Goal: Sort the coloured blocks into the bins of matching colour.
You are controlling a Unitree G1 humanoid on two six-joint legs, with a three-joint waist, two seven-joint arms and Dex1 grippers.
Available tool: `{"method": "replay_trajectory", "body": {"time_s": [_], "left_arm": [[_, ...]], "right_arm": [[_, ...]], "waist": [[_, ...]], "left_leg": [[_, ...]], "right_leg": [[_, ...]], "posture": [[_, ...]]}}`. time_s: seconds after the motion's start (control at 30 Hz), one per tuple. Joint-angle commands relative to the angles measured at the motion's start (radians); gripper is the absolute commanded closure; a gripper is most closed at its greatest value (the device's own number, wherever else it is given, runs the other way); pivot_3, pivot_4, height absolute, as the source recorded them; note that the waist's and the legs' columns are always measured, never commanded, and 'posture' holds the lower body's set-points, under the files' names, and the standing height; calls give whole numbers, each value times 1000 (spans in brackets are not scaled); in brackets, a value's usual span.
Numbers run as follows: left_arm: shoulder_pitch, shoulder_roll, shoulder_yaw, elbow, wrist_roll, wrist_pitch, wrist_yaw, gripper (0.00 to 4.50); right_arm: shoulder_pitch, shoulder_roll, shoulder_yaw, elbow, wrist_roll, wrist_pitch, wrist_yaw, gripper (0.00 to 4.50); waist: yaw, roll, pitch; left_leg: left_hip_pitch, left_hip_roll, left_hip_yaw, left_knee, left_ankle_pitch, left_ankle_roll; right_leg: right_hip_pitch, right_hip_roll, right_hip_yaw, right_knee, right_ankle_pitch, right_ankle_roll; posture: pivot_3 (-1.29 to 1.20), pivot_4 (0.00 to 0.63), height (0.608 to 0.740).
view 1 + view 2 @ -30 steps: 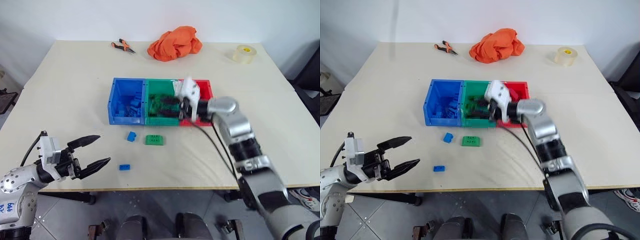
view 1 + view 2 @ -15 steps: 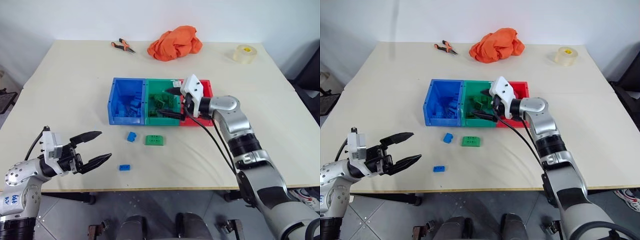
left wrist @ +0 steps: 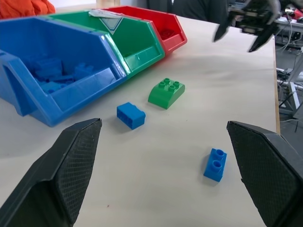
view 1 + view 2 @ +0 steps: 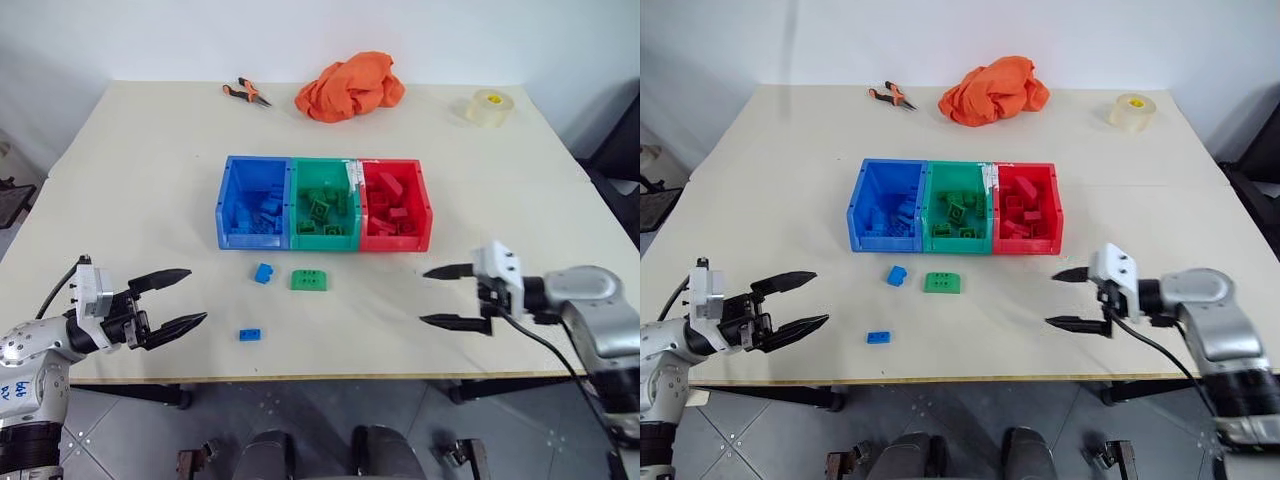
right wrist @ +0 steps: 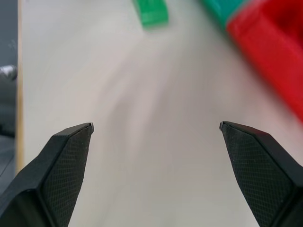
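Three joined open-topped plastic bins, blue (image 4: pixel 252 205), green (image 4: pixel 323 208) and red (image 4: pixel 396 210), stand mid-tabletop (image 4: pixel 130 190), each holding bricks of its own colour. In front of them lie a small blue studded brick (image 4: pixel 263 273), a green studded brick (image 4: pixel 308 280) beside it, and a second blue brick (image 4: pixel 249 334) nearer the front edge. Left end effector (image 4: pixel 178 298): fingers apart, empty, near the front left edge. Right end effector (image 4: pixel 442 296): fingers apart, empty, front right of the red bin.
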Motion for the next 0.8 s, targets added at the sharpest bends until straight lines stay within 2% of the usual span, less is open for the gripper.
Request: {"method": "replay_trajectory", "body": {"time_s": [0.03, 0.13, 0.23, 0.5, 0.8], "left_arm": [[-19, 16, 14, 11, -8, -18, -31, 0], [-30, 15, 15, 25, -7, -22, -43, 0], [-35, 10, 18, 31, -18, -24, -62, 0], [2, -13, 29, -22, -28, -22, -64, 0], [117, -42, 66, -157, -51, -9, 6, 0]], "right_arm": [[7, -4, -34, -73, 33, 15, -27, 34], [-19, 34, 4, -97, 23, 40, -68, 34], [-108, 155, 93, -97, -6, 56, -137, 34], [-285, 414, 263, 90, -109, 5, -239, 34], [-391, 552, 343, 337, -191, -134, -232, 34]], "waist": [[-2, 0, 0], [-1, 0, 0], [-3, -1, 0], [2, -1, -1], [-6, -1, 0]], "left_leg": [[0, 0, 0, 0, 0, 0], [0, 0, 1, 0, 0, 0], [0, 1, 1, 0, 0, 0], [-1, -2, -3, 2, 0, 0], [-1, -1, -5, 2, 0, 0]], "right_leg": [[0, 0, 0, 0, 0, 0], [0, 0, 0, 0, 0, 0], [0, 0, 0, 0, 0, 0], [-2, 0, 1, 6, 0, 0], [-1, 0, 3, 7, 0, 0]], "posture": [[0, 150, 740], [0, 150, 740], [0, 150, 740], [0, 150, 740], [0, 150, 740]]}}
